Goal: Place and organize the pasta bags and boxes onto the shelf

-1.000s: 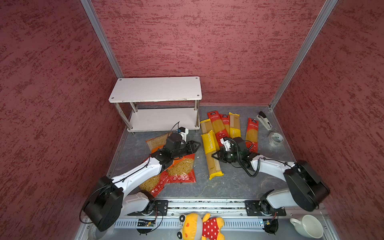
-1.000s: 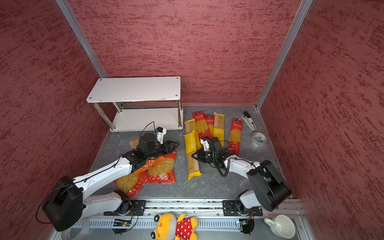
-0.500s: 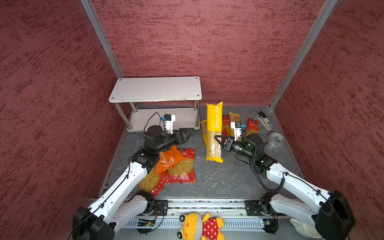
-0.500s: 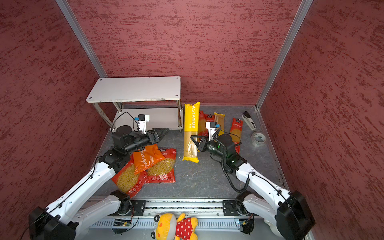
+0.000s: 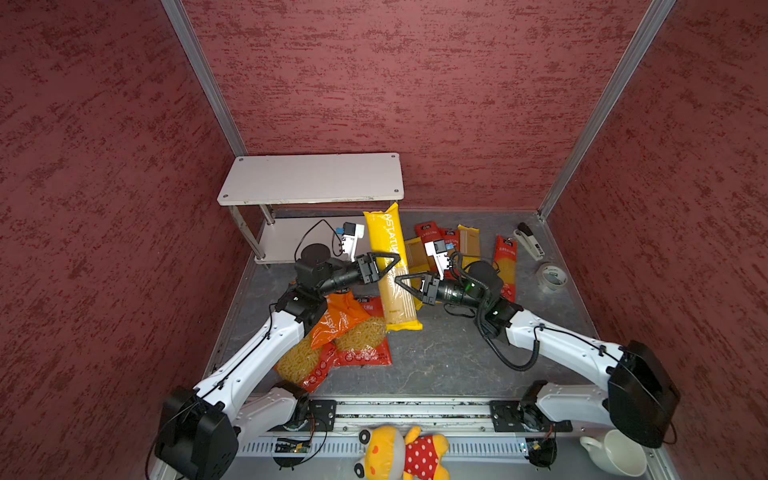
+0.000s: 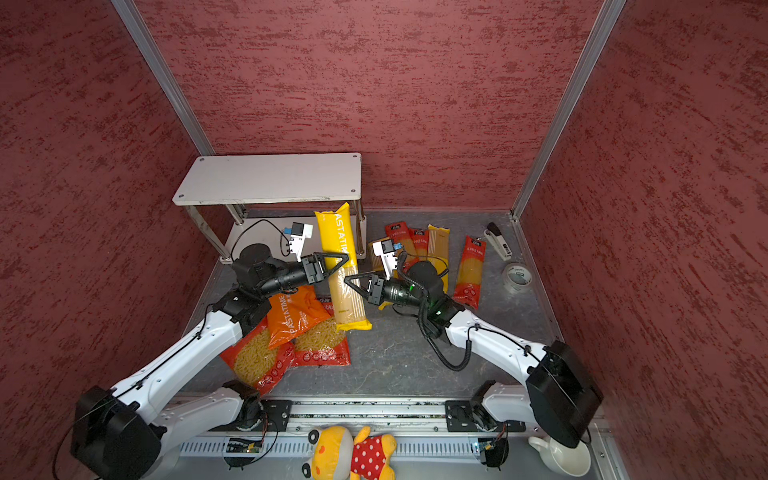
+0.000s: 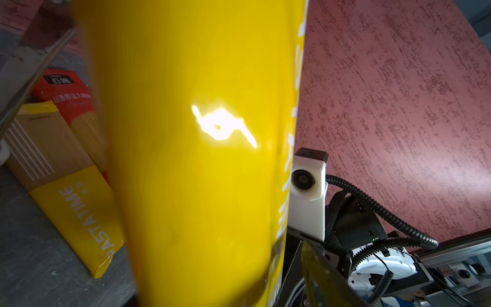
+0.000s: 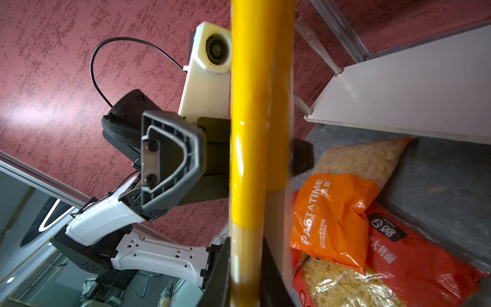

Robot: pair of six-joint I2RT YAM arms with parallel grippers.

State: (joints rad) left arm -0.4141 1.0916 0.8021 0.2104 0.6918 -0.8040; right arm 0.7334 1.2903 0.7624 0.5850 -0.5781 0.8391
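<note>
Top views, both: grey table (image 5: 449, 361) with white two-tier shelf (image 5: 311, 178) at the back left. Heaped near the shelf's front, orange bag (image 5: 340, 320) atop two red bags (image 5: 361, 349). Held off the table between the arms, yellow spaghetti pack (image 5: 392, 270), top end by the shelf's right front corner. Beyond it, five more packs (image 5: 505, 270) flat on the table. Right fingers (image 5: 411, 284) clamped on the held pack; left fingers (image 8: 194, 159) astride it, grip impossible to judge.

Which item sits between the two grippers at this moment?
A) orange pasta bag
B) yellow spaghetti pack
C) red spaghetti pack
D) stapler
B: the yellow spaghetti pack stands on end between the left gripper and the right gripper, and it shows in both wrist views.
</note>
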